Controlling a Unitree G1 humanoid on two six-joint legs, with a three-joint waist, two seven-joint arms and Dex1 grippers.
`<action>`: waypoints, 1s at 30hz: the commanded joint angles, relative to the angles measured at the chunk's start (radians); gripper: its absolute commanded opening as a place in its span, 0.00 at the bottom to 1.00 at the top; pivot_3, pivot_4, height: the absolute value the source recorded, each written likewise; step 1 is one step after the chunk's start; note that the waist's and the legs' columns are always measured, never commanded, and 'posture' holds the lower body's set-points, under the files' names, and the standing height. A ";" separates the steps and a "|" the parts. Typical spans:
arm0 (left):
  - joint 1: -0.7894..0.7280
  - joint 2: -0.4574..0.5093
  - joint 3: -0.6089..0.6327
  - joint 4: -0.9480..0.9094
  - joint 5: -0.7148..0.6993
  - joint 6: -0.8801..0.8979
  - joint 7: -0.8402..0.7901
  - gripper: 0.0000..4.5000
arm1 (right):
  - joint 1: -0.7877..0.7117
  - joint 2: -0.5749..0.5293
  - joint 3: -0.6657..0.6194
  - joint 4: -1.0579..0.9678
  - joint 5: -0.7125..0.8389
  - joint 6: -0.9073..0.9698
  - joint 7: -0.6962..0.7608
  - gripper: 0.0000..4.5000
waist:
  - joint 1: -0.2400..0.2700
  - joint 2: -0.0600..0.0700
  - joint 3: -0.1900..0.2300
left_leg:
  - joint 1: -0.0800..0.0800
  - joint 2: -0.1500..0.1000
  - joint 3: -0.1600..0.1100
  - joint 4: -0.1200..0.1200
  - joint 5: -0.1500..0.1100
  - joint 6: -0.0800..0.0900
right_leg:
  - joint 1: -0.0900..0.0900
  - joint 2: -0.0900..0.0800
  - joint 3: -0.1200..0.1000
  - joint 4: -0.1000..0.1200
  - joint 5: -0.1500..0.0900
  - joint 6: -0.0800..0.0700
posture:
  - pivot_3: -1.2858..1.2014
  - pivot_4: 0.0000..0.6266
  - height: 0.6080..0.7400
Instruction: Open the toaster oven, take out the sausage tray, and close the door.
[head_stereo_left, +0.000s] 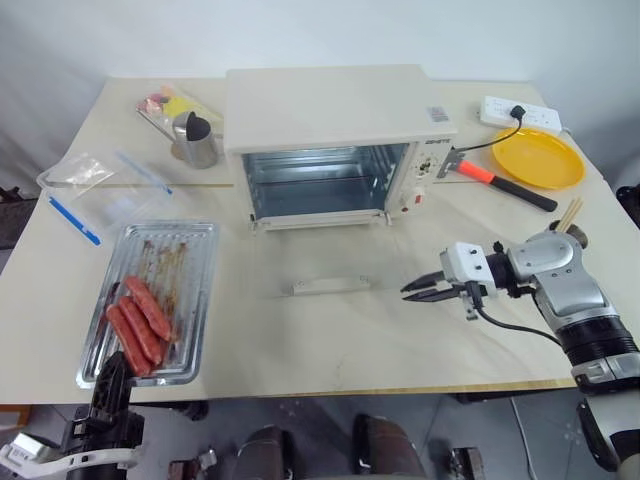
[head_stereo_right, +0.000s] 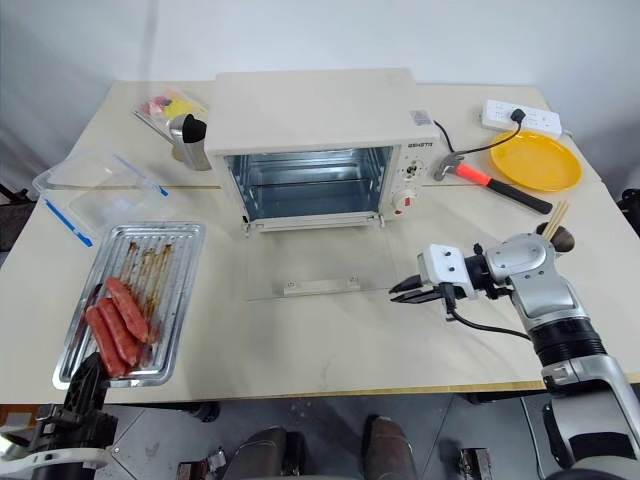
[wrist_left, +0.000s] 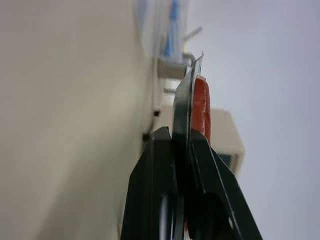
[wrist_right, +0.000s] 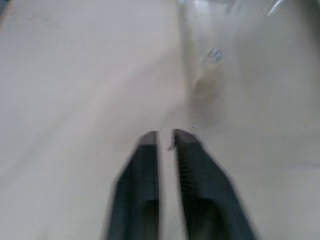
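Tabletop (head_stereo_left: 300, 340), oven (head_stereo_left: 335, 105) logo illegible

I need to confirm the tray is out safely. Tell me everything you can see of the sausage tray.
The sausage tray is a shiny rectangular metal pan with a ribbed, grease-stained floor. Three red-brown sausages lie side by side toward its near end. It is held above the table at the robot's left, outside the toaster oven. The left gripper has its jaws shut on the near rim.

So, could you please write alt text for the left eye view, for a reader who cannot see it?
The toaster oven stands open, its glass door lying flat on the table. The sausage tray is held above the table's left, its near edge pinched by the left hand. The right hand, shut, hovers beside the door.
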 joint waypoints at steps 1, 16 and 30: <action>-0.007 -0.011 0.059 0.005 -0.012 -0.002 -0.015 0.00 | -0.016 -0.005 -0.016 0.091 -0.015 -0.056 0.047 0.01 | 0.000 0.000 0.000 | 0.000 0.000 0.000 0.001 0.000 0.000 | 0.001 0.000 0.000 0.000 0.000 0.000 | 0.52 0.24 1.00; -0.114 -0.026 0.111 0.102 -0.012 0.103 0.021 0.00 | -0.226 0.192 -0.094 0.360 -0.023 -0.069 -0.116 0.01 | -0.002 0.002 0.001 | 0.000 0.001 0.000 0.001 0.001 0.001 | 0.001 0.000 0.002 0.001 0.004 -0.001 | 0.52 0.24 1.00; -0.154 0.093 0.095 0.134 -0.012 0.261 0.021 0.00 | -0.469 0.291 -0.265 0.288 0.100 0.159 -0.291 0.01 | -0.003 0.003 0.001 | -0.001 0.005 -0.001 -0.001 -0.001 -0.004 | -0.003 0.000 0.006 0.004 0.005 0.001 | 0.52 0.24 1.00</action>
